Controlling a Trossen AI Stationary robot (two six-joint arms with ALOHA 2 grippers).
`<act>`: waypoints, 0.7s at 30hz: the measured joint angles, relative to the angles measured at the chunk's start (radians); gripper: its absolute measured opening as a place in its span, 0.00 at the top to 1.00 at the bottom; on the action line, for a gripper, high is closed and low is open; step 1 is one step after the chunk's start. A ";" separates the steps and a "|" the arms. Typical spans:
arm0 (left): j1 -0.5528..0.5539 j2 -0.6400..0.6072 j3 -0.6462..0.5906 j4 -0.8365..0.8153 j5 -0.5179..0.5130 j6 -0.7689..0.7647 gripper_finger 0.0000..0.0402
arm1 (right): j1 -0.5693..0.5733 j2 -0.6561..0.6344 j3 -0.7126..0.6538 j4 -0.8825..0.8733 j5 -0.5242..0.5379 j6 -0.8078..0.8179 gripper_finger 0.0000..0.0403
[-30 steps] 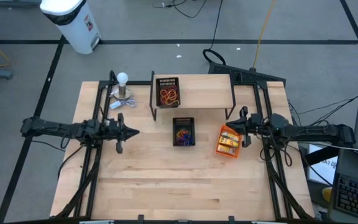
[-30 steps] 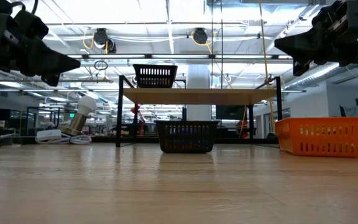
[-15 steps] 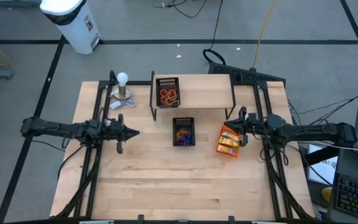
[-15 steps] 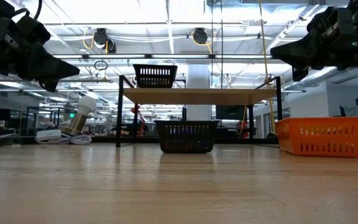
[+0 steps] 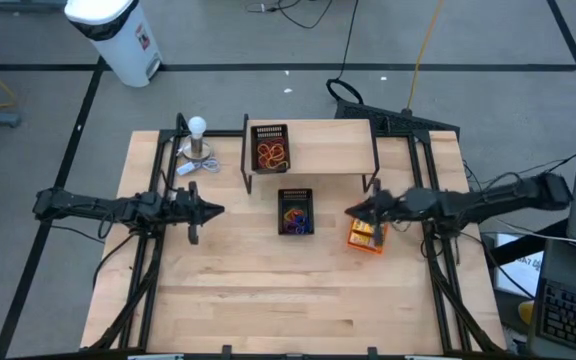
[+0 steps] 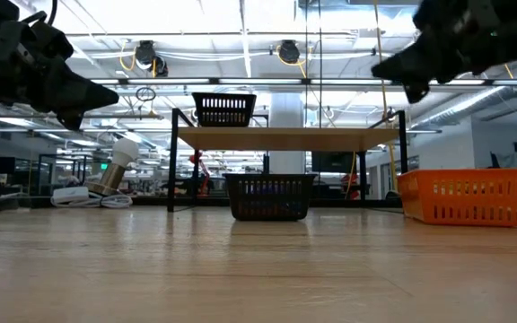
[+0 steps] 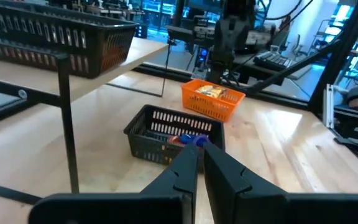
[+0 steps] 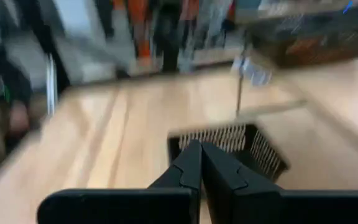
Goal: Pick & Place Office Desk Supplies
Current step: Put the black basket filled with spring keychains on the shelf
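The office desk supplies lie in three bins. Red and orange rubber bands (image 5: 272, 153) fill a black mesh bin (image 5: 269, 131) on a raised wooden shelf (image 5: 328, 148). Small blue and orange rings (image 5: 294, 216) sit in a second black bin (image 5: 295, 194) on the table. Yellow packets (image 5: 366, 231) lie in an orange bin (image 5: 364, 245). My right gripper (image 5: 348, 211) is shut and empty, level, above the orange bin's left end. My left gripper (image 5: 220, 211) hovers shut and empty, left of the table's black bin, pointing at it (image 7: 201, 152).
A white bulb-shaped object on a round metal base (image 5: 198, 140) stands at the far left of the table. The shelf's black legs (image 6: 170, 161) stand on either side of the lower bin. Bare wood stretches across the table's near half (image 5: 288, 300).
My right gripper has swung up and toward the table's left edge, from the orange bin's right side to above its left end, still shut. My left gripper has kept its place.
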 joint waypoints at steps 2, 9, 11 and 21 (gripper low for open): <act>0.000 0.001 0.000 -0.004 0.004 -0.010 0.94 | 0.039 0.091 0.085 -0.080 0.020 -0.031 1.00; 0.000 0.001 0.000 -0.047 0.001 -0.011 0.94 | 0.084 0.408 0.399 -0.265 0.070 -0.044 0.99; 0.000 0.001 0.000 -0.054 -0.004 -0.011 0.94 | 0.083 0.487 0.488 -0.324 0.070 -0.019 0.96; 0.000 0.001 0.000 -0.060 -0.004 -0.011 0.94 | 0.093 0.824 0.829 -0.612 0.041 -0.024 0.62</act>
